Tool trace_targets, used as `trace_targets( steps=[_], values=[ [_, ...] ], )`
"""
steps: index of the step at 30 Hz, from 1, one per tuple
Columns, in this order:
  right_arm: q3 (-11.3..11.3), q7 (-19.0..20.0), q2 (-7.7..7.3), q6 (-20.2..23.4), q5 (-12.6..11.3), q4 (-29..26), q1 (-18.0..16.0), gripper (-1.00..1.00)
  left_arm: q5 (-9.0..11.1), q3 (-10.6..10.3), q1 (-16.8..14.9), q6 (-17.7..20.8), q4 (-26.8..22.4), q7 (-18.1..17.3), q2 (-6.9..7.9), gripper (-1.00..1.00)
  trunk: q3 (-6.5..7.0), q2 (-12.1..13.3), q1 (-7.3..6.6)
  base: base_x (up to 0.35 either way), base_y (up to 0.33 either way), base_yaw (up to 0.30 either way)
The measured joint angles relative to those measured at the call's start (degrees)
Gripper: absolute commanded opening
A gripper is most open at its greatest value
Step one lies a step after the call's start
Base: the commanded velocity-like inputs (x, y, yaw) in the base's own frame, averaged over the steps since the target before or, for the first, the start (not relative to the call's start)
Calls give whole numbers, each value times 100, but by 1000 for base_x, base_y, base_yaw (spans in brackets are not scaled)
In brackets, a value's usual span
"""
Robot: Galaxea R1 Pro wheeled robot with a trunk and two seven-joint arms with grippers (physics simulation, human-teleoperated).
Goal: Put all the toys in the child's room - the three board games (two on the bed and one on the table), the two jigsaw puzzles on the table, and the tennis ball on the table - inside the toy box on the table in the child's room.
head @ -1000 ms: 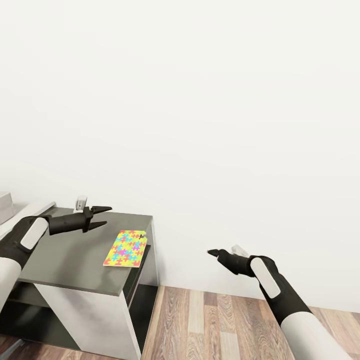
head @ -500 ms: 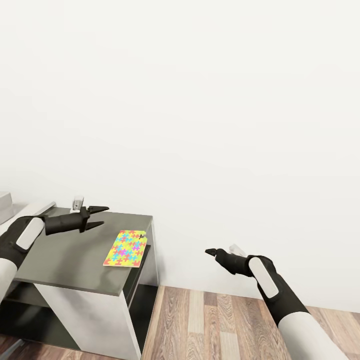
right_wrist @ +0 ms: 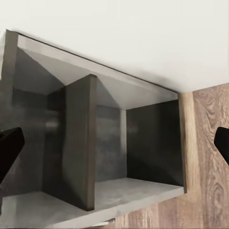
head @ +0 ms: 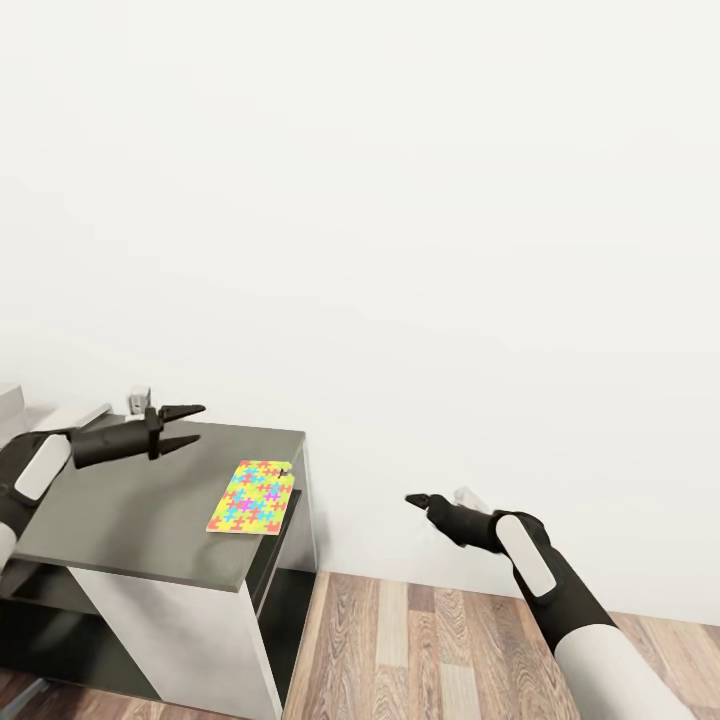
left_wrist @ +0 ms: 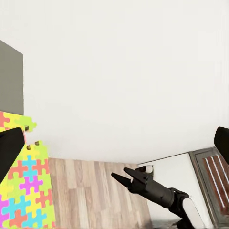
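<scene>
— Grey desk [head: 130,510] top, dark and flat, with a sharp corner at the right. See the jigsaw puzzle [head: 251,497]?

— Yes! Lying flat on the desk top, right by that right edge, near the front. Yellow, pink, blue and orange puzzle shapes all over it. Showing big in the left wrist view too, at the side.

— And the left claw [head: 185,425]?

— Up over the back part of the desk, wide, holding nothing. Pointing toward the puzzle's side but well apart from it. Lots of bare grey top in between.

— And the right claw [head: 415,500]?

— Out past the desk edge, over the wood floor [head: 420,640], in front of the white wall [head: 400,200]. Wide too, holding nothing. Plenty of open room around it.

— And under the desk top?

— Dark open shelves [right_wrist: 109,143] with a level board between, seen in the right wrist view.
</scene>
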Motion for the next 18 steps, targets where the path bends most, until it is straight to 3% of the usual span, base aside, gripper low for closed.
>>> trace_targets(
  steps=[4,8,10,12,14,18],
  values=[
    [41,689,9,-13,3,16,2,100,-41,0,74,-4,-11,-402,78,100,0,0,0,0,0,0],
    [53,804,93,-38,7,22,5,100,-22,2,92,-4,-14,-449,100,100,0,0,0,0,0,0],
    [69,835,256,-59,15,22,4,100,-10,0,98,-5,-13,-464,120,100,0,0,0,0,0,0],
    [71,854,519,-75,65,22,2,100,-3,-6,101,-5,-15,-474,132,100,0,0,0,0,0,0],
    [66,860,653,-88,89,24,1,100,4,-9,103,-4,-20,-478,135,100,0,0,0,0,0,0],
    [74,863,747,-205,105,24,3,100,9,-12,104,-4,-23,-480,134,100,0,0,0,0,0,0]
  ],
)
